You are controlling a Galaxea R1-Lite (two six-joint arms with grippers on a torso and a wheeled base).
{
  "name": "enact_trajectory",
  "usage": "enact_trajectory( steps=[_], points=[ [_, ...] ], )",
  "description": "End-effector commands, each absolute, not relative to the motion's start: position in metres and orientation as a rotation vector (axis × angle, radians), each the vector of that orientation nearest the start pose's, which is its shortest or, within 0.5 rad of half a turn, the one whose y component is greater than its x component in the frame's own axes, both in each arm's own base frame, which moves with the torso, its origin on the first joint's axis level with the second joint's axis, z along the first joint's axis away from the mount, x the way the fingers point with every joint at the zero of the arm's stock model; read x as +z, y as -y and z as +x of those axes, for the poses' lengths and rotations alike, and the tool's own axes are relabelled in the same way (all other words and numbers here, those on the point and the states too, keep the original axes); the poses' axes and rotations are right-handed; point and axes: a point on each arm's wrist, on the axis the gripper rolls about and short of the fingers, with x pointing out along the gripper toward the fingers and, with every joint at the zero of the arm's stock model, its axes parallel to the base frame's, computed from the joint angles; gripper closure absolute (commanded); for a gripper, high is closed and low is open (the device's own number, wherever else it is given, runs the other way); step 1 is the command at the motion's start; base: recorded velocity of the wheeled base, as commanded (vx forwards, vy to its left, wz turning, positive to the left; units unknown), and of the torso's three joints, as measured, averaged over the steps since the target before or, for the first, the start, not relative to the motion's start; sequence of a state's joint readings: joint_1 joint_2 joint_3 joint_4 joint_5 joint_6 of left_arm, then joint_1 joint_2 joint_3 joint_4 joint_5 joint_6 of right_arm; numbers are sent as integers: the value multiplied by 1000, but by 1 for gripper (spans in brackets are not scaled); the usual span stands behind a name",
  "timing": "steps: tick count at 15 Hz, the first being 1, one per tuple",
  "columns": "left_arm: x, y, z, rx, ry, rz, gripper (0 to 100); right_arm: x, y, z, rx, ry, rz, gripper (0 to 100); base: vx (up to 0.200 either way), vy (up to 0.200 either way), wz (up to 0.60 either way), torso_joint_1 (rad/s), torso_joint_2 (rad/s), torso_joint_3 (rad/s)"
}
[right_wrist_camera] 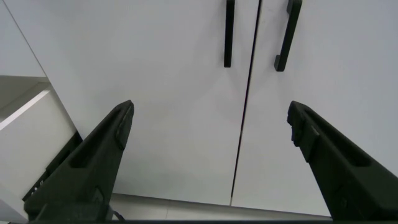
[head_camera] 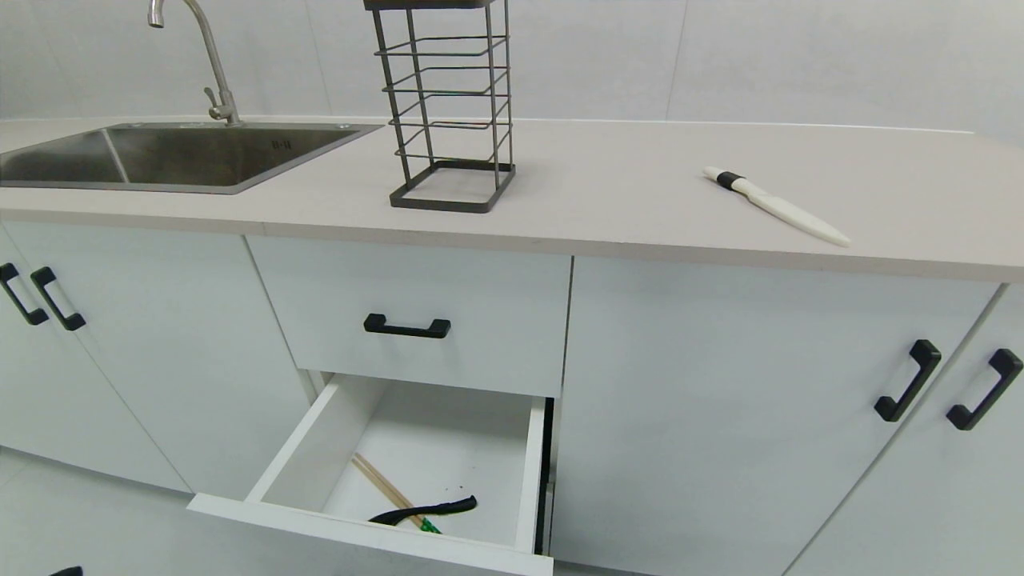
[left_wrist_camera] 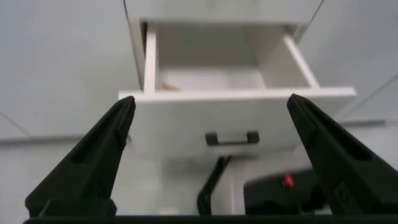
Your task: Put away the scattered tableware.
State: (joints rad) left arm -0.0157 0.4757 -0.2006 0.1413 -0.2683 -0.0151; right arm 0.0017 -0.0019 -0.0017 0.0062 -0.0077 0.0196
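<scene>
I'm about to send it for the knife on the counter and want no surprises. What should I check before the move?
1. The drawer is open: ok.
2. Room in it beside the chopsticks and black utensil: ok.
3. The left gripper is empty, fingers open: ok.
4. The right gripper is empty, fingers open: ok.
5. The knife lies free on the counter, apart from the rack: ok.
6. The knife is within an arm's reach: cannot tell.
</scene>
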Motion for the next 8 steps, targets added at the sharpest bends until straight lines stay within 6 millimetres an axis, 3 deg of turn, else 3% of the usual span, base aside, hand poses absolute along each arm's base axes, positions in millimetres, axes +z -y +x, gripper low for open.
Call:
enact_trajectory(
  steps=[1, 8],
  points=[
    [107, 6, 52, -243, -753, -79, 0, 75, 0, -23, -6, -5, 20, 0, 0, 0, 0, 0, 0, 0],
    [94, 15, 75, -383, -922, 44, 0, 75, 0, -23, -6, -5, 20, 0, 0, 0, 0, 0, 0, 0]
  ],
)
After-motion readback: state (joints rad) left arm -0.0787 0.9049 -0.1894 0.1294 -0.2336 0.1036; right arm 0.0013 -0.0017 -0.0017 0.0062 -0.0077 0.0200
